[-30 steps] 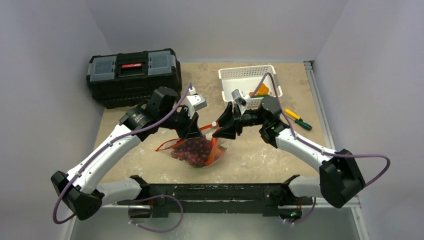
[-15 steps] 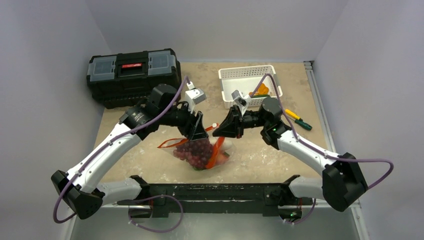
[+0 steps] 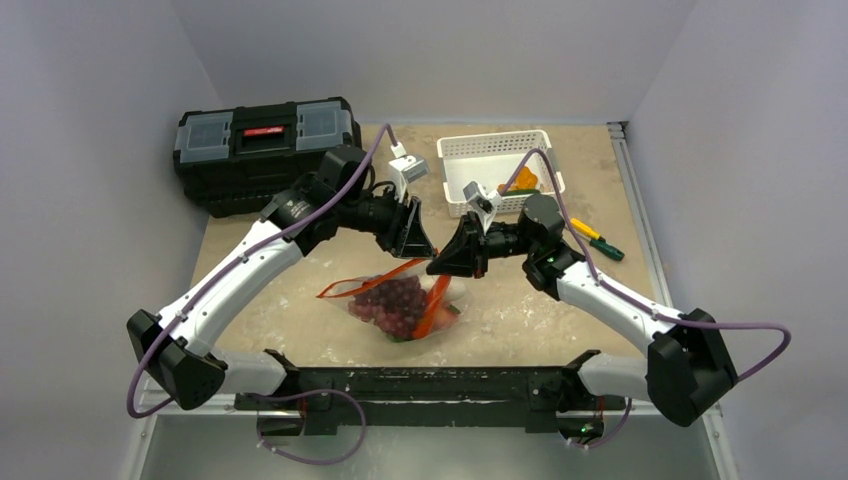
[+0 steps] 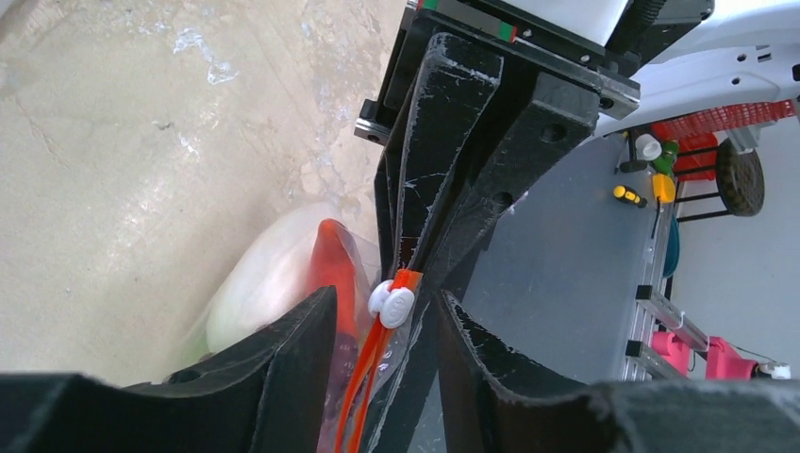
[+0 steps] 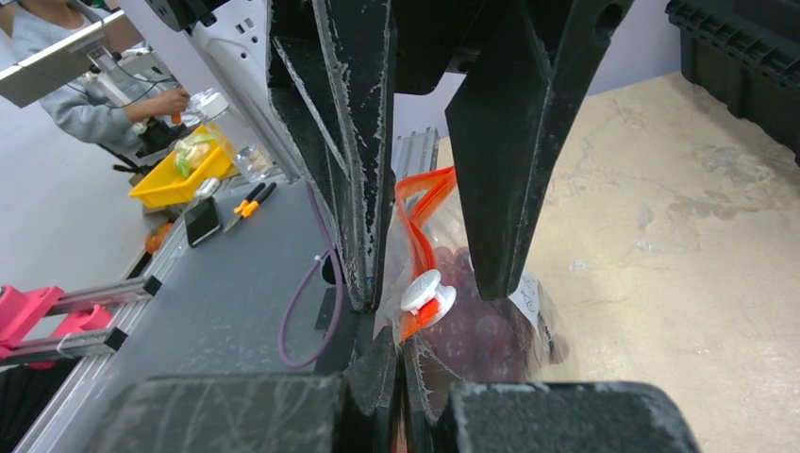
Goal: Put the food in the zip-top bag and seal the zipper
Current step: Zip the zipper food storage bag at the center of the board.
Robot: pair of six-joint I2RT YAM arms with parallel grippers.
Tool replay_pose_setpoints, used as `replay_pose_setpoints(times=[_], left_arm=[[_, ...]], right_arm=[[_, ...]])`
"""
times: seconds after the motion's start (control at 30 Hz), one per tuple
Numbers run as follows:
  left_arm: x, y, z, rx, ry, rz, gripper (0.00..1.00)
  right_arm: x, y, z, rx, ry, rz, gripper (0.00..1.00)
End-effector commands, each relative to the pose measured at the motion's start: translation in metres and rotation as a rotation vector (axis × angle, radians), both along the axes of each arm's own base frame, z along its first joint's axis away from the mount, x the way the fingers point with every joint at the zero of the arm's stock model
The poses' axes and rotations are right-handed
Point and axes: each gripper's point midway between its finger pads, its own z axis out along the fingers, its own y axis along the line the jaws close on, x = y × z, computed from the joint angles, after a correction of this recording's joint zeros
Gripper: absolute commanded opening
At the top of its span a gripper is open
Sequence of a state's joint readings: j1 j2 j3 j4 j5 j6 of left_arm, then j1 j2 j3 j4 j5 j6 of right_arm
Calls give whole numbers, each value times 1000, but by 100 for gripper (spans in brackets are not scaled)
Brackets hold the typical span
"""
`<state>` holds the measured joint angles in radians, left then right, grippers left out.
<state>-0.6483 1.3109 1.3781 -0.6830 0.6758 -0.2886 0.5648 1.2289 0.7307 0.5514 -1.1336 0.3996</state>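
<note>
Our right gripper (image 4: 409, 260) is pinched shut on the end of the zipper (image 4: 363, 396), just beyond its white slider (image 4: 391, 304). Our left gripper (image 4: 385, 300) stands half open astride the strip, holding nothing. The zip-top bag (image 3: 400, 305) hangs from the right gripper.

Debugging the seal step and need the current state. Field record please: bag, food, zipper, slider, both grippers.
bag: zip-top bag between the arms, mouth end up at the grippers
food: grapes and carrot inside
zipper: strands apart, not sealed
right gripper: shut on zipper end
left gripper: open, astride slider
slider: white, beside the right gripper's pinch
</note>
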Motion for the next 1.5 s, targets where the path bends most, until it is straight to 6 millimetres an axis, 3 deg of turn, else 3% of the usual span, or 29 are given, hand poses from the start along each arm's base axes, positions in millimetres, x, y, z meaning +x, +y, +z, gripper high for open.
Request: replay_pose_setpoints(times=[0.0,0.27,0.53,0.73,0.9,1.1,1.27,1.37,1.47], left_arm=[[-5,-3,20,-58,-2,-24,39],[-11,-4,19,-65,17,-48,28],[-8,1,11,-25,20,-19,1],[-1,17,9,35,-53,59,0],[-5,25,5,52,-67,76,0],[-12,27,8,34,-60,69,0],[-14,22,14,-3,-58,56,0],[-12,20,17,-10,-56,55,0],[-11,19,20,-12,-56,53,0]], right_arm=[[2,1,17,31,-67,-19,0],[6,1,17,28,-70,-34,0],[10,2,19,29,-38,-74,0],[16,-2,24,83,3,-173,0],[13,-5,37,215,115,-199,0],[19,-10,35,253,154,-278,0],[0,-4,28,173,84,-112,0],[-9,-2,20,109,64,-19,39],[-13,2,16,64,32,11,65]])
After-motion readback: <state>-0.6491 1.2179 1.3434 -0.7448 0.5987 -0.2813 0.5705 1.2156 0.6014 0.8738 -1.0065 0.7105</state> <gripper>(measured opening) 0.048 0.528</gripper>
